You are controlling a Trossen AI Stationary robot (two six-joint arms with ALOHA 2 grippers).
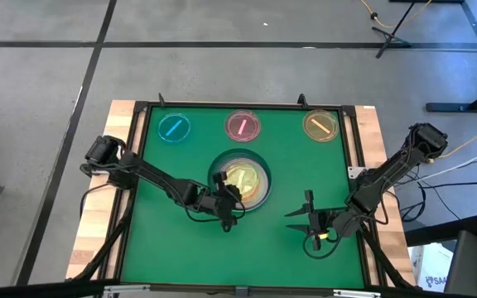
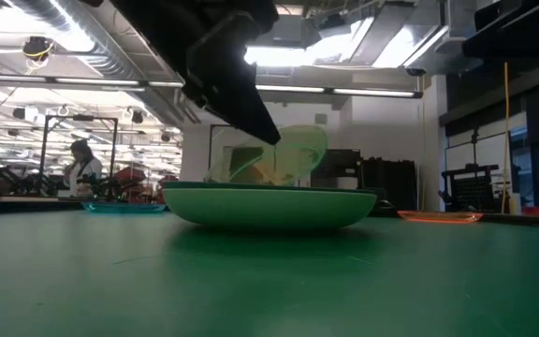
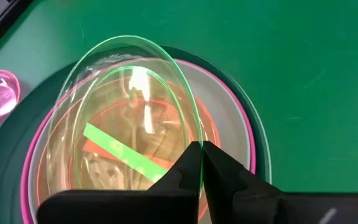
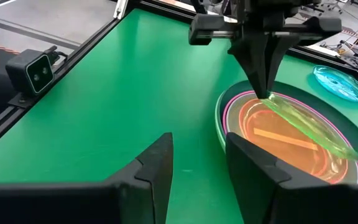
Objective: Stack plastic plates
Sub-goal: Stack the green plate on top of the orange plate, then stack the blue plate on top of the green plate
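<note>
Pinching the rim of the small translucent green plate (image 3: pixel 129 106) in the clenched left gripper (image 3: pixel 202 149), tilting it rim-down over the stack of large round plates (image 1: pixel 240 184) at table centre. Right gripper (image 1: pixel 309 217) idling at five o'clock, fingers parted, grasping nothing.

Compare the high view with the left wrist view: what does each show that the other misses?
Only the high view shows the blue plate and amber plate at the table's far edge, and the right pincer, open and empty, waiting beside the stack. Only the left wrist view shows the left pincer pinching the green plate by its rim, tilted. Both show the stack and the pink plate.
</note>
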